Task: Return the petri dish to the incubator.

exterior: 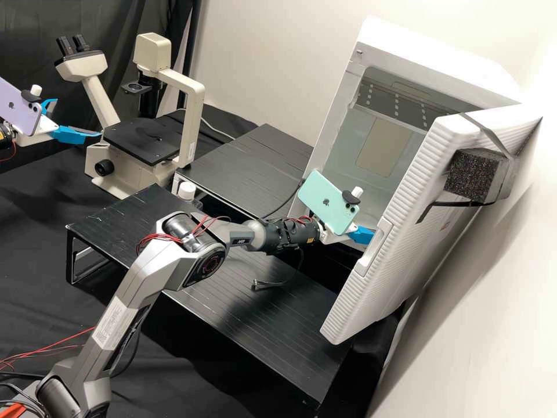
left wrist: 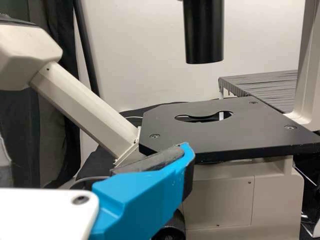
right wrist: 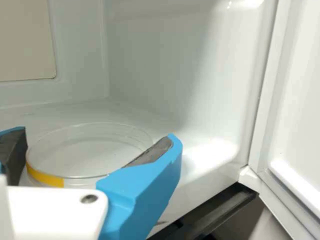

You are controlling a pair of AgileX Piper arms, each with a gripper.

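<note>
Standing open, incubator (exterior: 423,52), black bench (exterior: 35,249), pale wall (exterior: 255,52)

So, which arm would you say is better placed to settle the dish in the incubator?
The right, I'd judge: the right gripper is at the dish inside the incubator, while the left gripper is off beside the microscope.

1. My left end effector (exterior: 78,117) has smooth, satin blue plastic fingers (left wrist: 140,200), with rough, matt grey pads (left wrist: 152,159).
2. I see the petri dish (right wrist: 90,155) as clear, smooth and glossy; glass or plastic, I cannot tell.
3. Incubator walls (right wrist: 150,65): glossy, smooth white. Door (exterior: 354,307): ribbed, plastic-looking.
4. Foam block (exterior: 470,171): rough, porous, matt.
5. My worktop (exterior: 278,331): satin black, finely grooved.
6. Cloth (exterior: 232,389): matt, creased.
7. Microscope stage (left wrist: 200,140): smooth matt black, shiny metal screws (left wrist: 155,136).
</note>
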